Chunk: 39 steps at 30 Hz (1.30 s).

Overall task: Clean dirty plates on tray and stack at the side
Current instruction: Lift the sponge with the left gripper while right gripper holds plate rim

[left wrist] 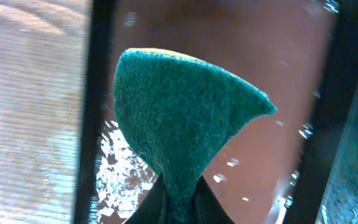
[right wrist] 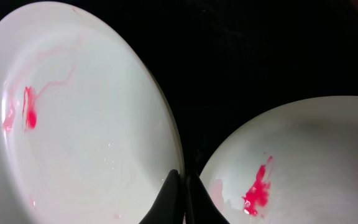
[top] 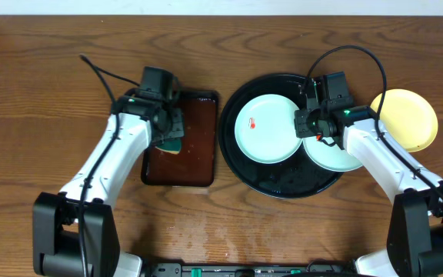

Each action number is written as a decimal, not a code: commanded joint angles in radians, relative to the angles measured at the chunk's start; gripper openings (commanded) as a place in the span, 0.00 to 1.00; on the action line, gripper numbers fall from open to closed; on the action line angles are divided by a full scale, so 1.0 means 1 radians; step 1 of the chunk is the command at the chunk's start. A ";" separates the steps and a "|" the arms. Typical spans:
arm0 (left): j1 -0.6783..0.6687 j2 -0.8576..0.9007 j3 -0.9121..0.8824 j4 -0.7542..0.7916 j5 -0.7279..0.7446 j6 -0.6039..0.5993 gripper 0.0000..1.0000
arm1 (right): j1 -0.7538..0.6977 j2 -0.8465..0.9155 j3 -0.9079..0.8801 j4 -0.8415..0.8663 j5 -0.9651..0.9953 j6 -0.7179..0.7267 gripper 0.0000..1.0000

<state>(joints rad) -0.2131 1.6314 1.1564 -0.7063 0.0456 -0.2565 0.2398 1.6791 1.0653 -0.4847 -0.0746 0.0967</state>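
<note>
A mint-white plate (top: 266, 128) with a small red smear lies on the left of the black tray (top: 237, 165). My right gripper (top: 311, 123) is shut on this plate's right rim; the right wrist view shows the jaws (right wrist: 182, 177) pinched on the plate's edge (right wrist: 86, 124). A second mint-white plate (top: 335, 156) with a red smear (right wrist: 260, 190) lies at the tray's right, partly under my right arm. The pale yellow plate (top: 406, 119) sits on the table right of the tray. My left gripper (top: 169, 132) is shut on a green sponge (left wrist: 179, 124).
The sponge hangs over a dark-brown rectangular tray (top: 194, 165) left of the black tray; its wet floor shows in the left wrist view (left wrist: 278, 50). Wooden table (top: 37, 92) lies all around. The black tray floor (right wrist: 260, 50) shows between the two plates.
</note>
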 commanded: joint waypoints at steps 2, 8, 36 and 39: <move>-0.020 -0.018 0.035 0.023 -0.013 0.024 0.07 | -0.002 0.002 0.016 -0.005 -0.058 -0.054 0.01; -0.023 -0.019 0.035 0.038 -0.013 0.011 0.07 | -0.002 0.002 0.016 -0.017 -0.072 -0.053 0.01; -0.047 -0.018 0.035 0.066 0.047 -0.018 0.08 | 0.011 0.086 -0.035 0.021 -0.085 0.029 0.01; -0.047 -0.018 0.035 0.076 0.047 -0.018 0.07 | 0.011 0.119 -0.035 0.041 -0.088 0.029 0.01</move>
<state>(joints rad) -0.2584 1.6314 1.1564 -0.6411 0.0914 -0.2657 0.2417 1.7657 1.0424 -0.4553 -0.1463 0.1383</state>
